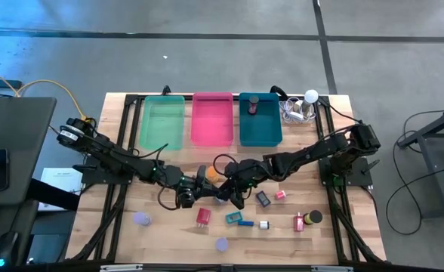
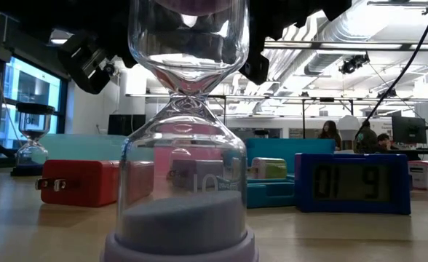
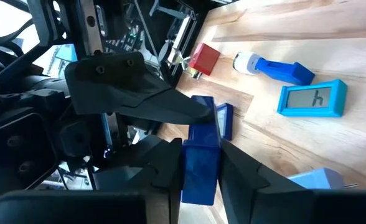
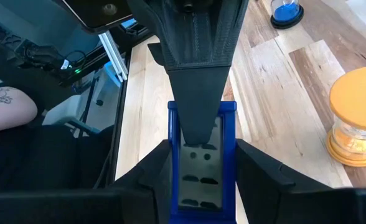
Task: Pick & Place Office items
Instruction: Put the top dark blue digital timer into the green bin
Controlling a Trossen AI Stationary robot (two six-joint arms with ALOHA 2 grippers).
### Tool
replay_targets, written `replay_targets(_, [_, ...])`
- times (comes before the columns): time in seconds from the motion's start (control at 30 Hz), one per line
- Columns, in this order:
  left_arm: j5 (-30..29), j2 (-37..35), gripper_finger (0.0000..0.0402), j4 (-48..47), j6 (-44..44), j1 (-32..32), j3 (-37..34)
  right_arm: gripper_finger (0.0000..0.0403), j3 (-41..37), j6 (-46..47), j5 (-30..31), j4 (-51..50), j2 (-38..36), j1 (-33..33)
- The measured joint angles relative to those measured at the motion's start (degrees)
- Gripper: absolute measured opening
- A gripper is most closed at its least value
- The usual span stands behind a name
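**What the views are hiding**

In the high view the two grippers are meeting at mid-table and covering whatever sits between them; the blue block is not showing there at all. In the right wrist view its lower end is running off the picture's edge and the other arm's finger is covering its middle. In the left wrist view a pale blue piece is being partly hidden by the gripper's own finger. In the low view the hourglass is losing its top to the frame and blurring the items behind it, and the people far back are staying too small to make out
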Motion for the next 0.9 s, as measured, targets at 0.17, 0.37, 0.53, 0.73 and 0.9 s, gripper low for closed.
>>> replay_targets(0.17, [-0.46, 0.00, 0.0072, -0.36, -0.07, -0.22, 0.00, 0.0133, -0.02, -0.04, 0.07, -0.14, 0.00, 0.00])
replay_targets(0.37, [-2.62, 0.00, 0.0071, -0.51, 0.67, -1.14, -0.02, 0.0136, -0.02, -0.61, 0.93, -0.12, 0.00, 0.00])
replay_targets(0.53, [-3.00, 0.00, 0.0071, -0.55, -0.03, -1.17, -0.09, 0.0178, -0.01, -3.26, 4.47, 0.07, 0.00, 0.07])
replay_targets(0.73, [-4.10, -0.02, 0.0070, -0.99, -1.98, -1.13, -0.09, 0.0265, -0.02, -4.42, 11.04, -1.09, -0.07, 0.08])
replay_targets(0.9, [-5.86, -0.88, 0.0070, -1.51, -4.69, -1.77, -0.09, 0.0312, -0.02, -6.25, 8.90, -1.98, -1.58, -1.08])
